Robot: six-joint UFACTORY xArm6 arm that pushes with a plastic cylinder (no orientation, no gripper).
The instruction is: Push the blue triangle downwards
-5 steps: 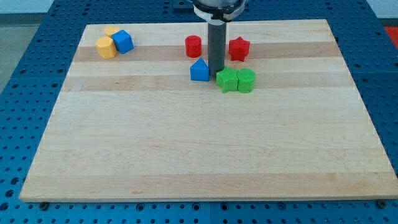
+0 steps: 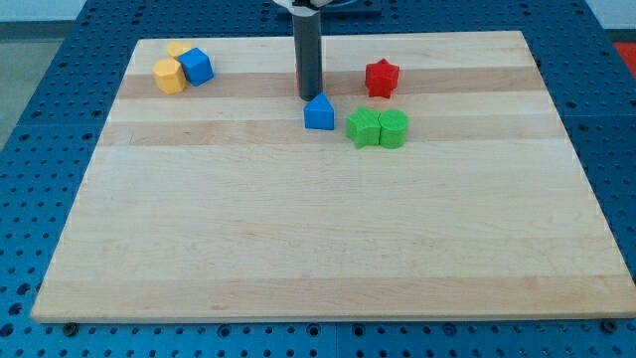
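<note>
my tip (image 2: 308, 96) on the wooden board (image 2: 298, 249), just above the blue triangle (image 2: 319, 113) toward the view's top, rod has no jaws and holds nothing, two green blocks (image 2: 377, 128) just right of the triangle, red star (image 2: 382, 78) near

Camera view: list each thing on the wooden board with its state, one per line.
My tip: down on the board, just above the blue triangle, at its top edge.
Blue triangle block: flat on the wooden board, left of the green pair.
Two green blocks: side by side, touching.
Red star block: alone, apart from the others.
Blue cube: against the yellow blocks.
Two yellow blocks: clustered at the top left.
</note>
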